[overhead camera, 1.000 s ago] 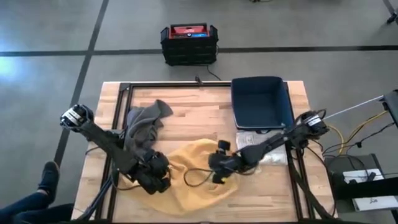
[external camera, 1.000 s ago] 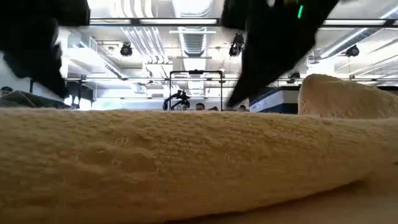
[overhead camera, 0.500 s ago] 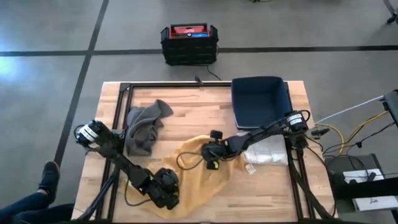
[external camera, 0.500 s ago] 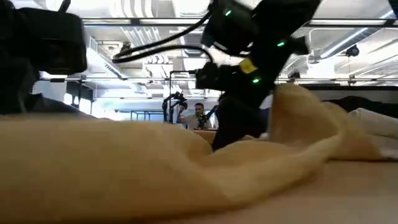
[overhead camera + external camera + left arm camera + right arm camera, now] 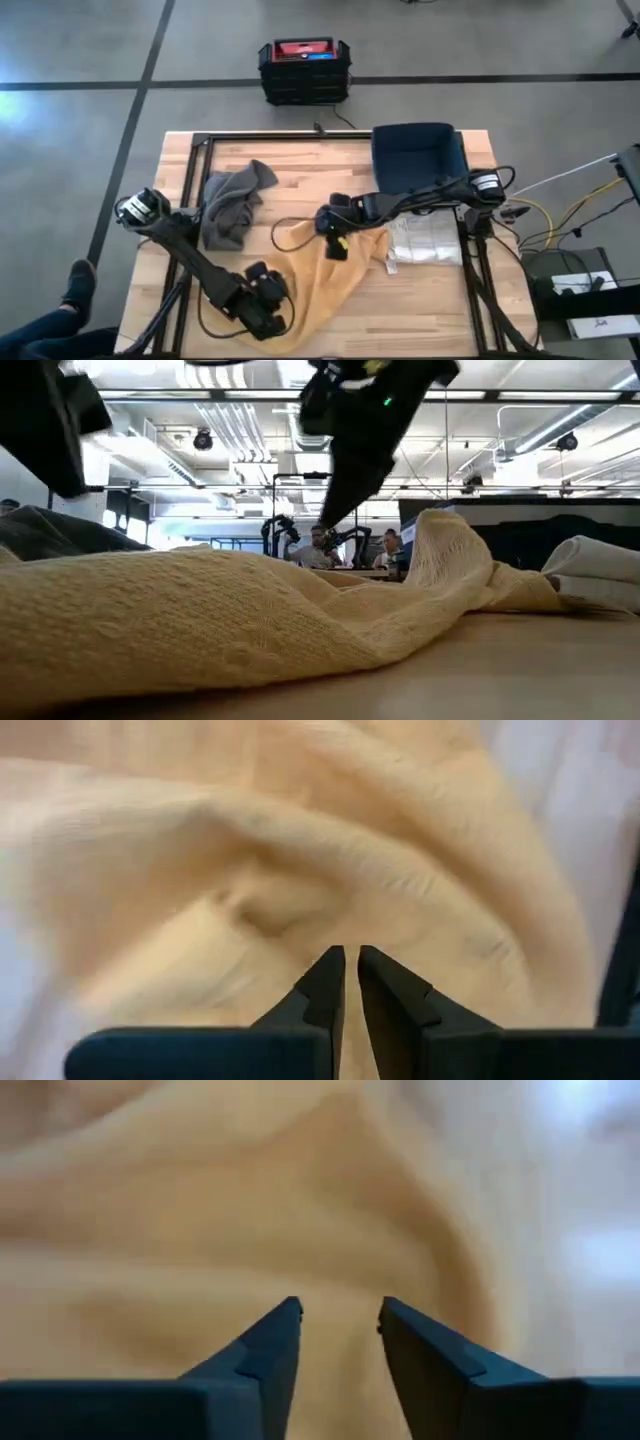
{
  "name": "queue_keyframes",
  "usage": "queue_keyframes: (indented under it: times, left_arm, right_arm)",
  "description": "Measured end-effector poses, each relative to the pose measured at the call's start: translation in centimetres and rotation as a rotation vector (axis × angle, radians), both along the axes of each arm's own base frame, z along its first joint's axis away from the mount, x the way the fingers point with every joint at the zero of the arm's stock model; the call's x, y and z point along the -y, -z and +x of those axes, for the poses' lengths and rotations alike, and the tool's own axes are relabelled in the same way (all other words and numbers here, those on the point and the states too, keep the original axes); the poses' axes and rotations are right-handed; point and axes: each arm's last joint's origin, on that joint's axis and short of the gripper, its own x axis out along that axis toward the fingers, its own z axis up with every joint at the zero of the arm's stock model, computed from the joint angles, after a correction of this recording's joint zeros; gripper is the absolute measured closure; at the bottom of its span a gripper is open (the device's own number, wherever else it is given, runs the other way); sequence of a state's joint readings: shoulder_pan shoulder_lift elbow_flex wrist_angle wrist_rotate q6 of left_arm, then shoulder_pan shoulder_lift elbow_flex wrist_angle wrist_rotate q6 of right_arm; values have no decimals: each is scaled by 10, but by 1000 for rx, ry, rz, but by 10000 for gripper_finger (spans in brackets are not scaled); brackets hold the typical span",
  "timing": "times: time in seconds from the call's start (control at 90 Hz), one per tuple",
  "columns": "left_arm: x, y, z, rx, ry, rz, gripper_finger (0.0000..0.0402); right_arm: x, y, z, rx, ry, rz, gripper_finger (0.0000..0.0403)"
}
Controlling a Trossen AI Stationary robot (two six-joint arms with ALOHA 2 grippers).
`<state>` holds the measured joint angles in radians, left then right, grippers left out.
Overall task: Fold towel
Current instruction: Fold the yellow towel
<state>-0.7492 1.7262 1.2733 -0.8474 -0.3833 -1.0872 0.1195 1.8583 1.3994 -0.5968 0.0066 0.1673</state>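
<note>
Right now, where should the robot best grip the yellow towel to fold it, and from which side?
Probably the raised corner of the yellow towel under the right gripper, taken from above: the low view shows it standing off the table as a peak, so the half-open jaws could close on it. The left gripper sits shut at the towel's near-left edge.

Both arms are stretched over the table.
The left gripper (image 5: 350,970) is nearly closed; the right gripper (image 5: 340,1320) is held apart.

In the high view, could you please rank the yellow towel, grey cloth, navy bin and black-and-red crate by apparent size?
Largest to smallest:
1. yellow towel
2. navy bin
3. black-and-red crate; it sits lower, on the floor, so may look smaller
4. grey cloth
</note>
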Motion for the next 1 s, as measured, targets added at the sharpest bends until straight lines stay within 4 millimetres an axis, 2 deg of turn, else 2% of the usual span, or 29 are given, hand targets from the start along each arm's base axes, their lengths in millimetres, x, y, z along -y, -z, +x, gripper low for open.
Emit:
queue_keyframes:
  times: [0.078,0.167,0.256,0.344,0.522,0.644,0.733,0.822,0.911,1.0]
  left_arm:
    - [-5,-4,-10,-61,-46,61,380]
    - [-14,-8,-20,-125,-120,108,367]
    - [-24,-8,-32,-157,-190,136,336]
    - [-31,-2,-41,-138,-227,91,291]
    - [-46,20,-57,-30,-247,-98,194]
    - [-52,41,-66,-4,-250,-252,164]
    - [-56,58,-71,9,-257,-311,167]
    - [-54,68,-69,44,-233,-385,189]
    - [-49,72,-64,87,-186,-423,235]
    - [-45,69,-60,109,-143,-425,305]
  right_arm:
    - [-20,2,-7,-24,-37,84,244]
    - [-49,8,-17,-46,-97,104,223]
    - [-77,21,-25,-39,-155,106,208]
    - [-97,37,-33,-20,-145,61,196]
    - [-116,54,-46,110,-81,-63,179]
    - [-117,62,-49,173,-63,-70,173]
    - [-115,69,-50,214,-53,-55,171]
    - [-114,75,-53,243,-52,-41,174]
    - [-113,78,-55,271,-50,-30,180]
    - [-110,83,-58,275,-38,-45,189]
